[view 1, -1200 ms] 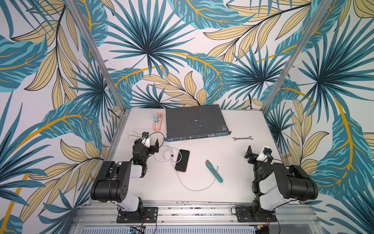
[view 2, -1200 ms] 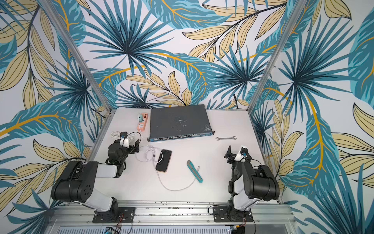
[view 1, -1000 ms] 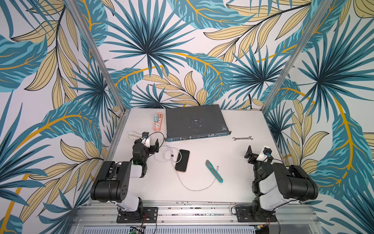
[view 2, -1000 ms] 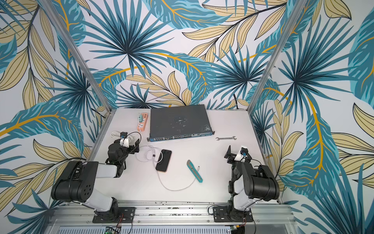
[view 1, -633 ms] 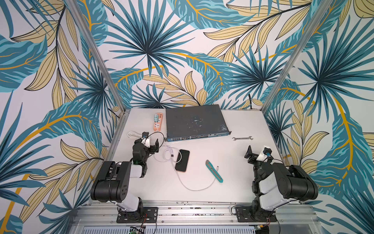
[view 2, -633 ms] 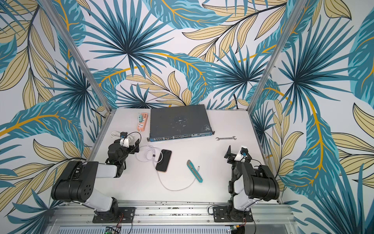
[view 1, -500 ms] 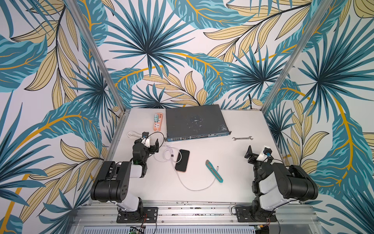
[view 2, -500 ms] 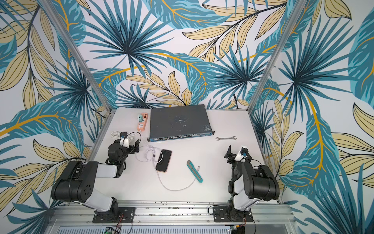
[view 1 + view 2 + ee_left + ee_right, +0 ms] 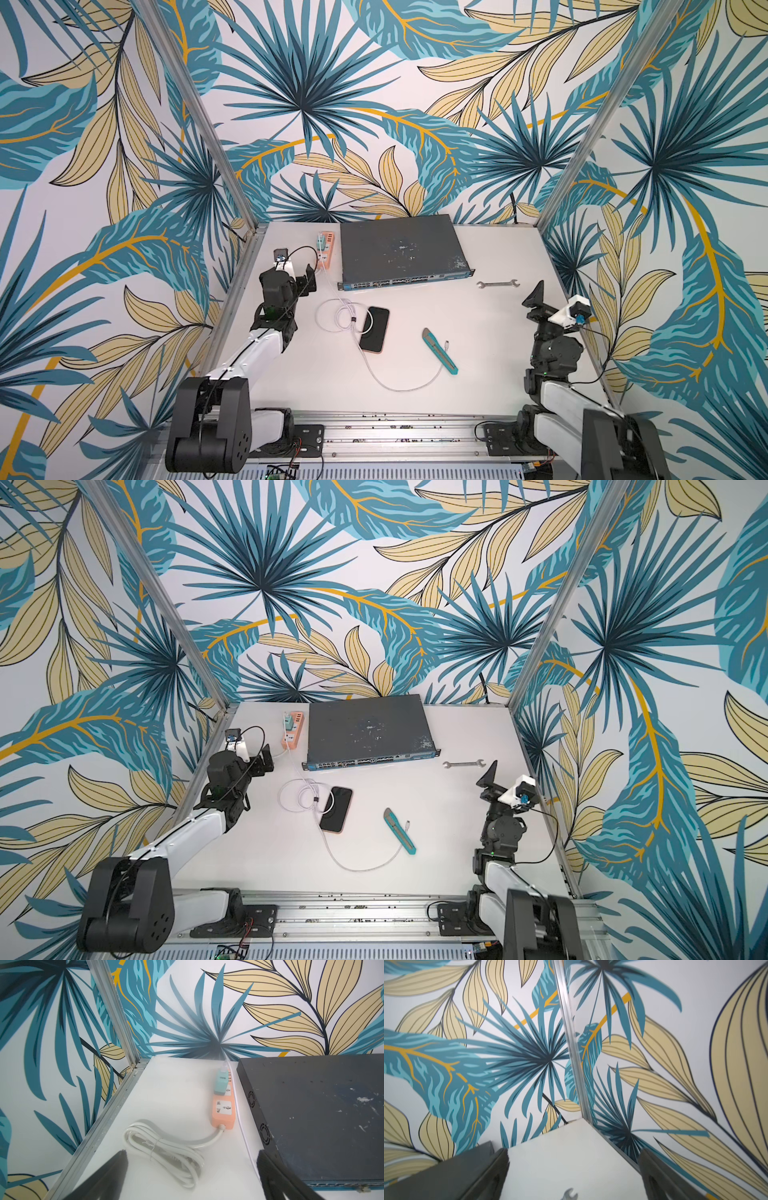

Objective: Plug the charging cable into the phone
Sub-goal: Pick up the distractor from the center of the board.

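The phone [image 9: 375,332] [image 9: 337,810] lies flat, screen up, near the table's middle. The charging cable [image 9: 337,318] [image 9: 299,798] runs from the power strip, coils in clipped loops at the phone's left with one loop over the screen, then curves forward. Its plug tip [image 9: 446,344] [image 9: 408,823] rests free beside a teal knife. My left gripper [image 9: 309,279] [image 9: 266,763] [image 9: 191,1167] stands open and empty, left of the loops. My right gripper [image 9: 536,297] [image 9: 490,777] [image 9: 573,1159] is open and empty at the right edge.
A dark grey network switch [image 9: 401,249] [image 9: 322,1115] fills the back. The orange power strip [image 9: 325,249] [image 9: 223,1109] and its bundled cord [image 9: 164,1151] lie beside it. A wrench [image 9: 497,284] [image 9: 570,1194] and teal utility knife [image 9: 439,351] lie right of the phone.
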